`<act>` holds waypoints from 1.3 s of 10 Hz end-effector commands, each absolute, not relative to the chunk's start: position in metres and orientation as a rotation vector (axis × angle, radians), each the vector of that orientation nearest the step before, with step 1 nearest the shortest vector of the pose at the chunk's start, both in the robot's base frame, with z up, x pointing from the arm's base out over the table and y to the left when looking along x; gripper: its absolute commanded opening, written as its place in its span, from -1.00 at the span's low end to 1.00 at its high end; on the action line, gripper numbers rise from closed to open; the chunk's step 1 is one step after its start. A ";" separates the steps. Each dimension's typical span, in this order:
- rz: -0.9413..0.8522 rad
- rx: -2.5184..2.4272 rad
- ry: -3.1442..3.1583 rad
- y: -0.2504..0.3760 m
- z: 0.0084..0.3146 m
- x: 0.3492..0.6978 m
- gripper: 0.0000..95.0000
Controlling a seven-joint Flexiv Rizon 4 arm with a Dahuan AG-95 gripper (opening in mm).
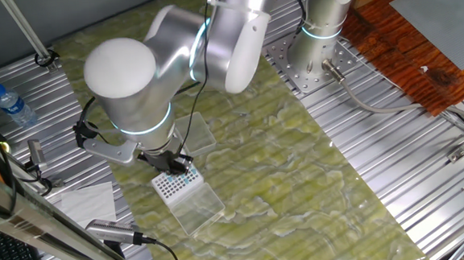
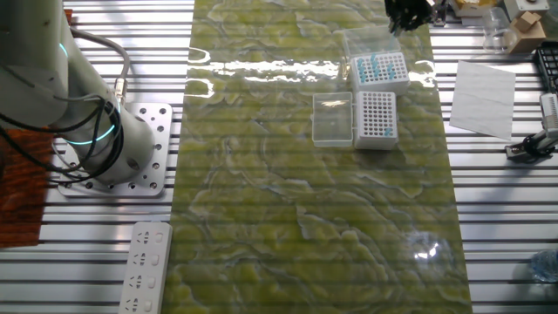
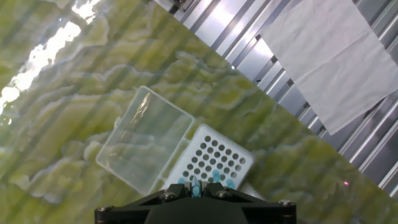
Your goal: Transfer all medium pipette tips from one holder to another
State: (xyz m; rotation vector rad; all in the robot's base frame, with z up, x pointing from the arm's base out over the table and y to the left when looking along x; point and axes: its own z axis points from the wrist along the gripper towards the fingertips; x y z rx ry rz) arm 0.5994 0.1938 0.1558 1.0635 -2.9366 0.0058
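You're looking at a lab bench: a ribbed aluminium table (image 2: pixel 288 296) under a green mat (image 2: pixel 305 192), the arm's bolted base plate (image 2: pixel 144 148), tip racks (image 2: pixel 377 118), a power strip (image 2: pixel 146 266).

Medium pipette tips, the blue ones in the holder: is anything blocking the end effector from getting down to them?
Nothing visible does. The end effector hangs just above the medium pipette tips in their open holder, and the clear lid lies folded out to the side, out of the way.
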 end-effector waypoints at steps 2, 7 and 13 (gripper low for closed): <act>0.006 1.079 -2.948 0.193 0.151 0.601 -1.00; 0.021 1.091 -2.958 0.193 0.140 0.606 -1.00; 0.031 1.114 -2.949 0.188 0.131 0.608 -1.00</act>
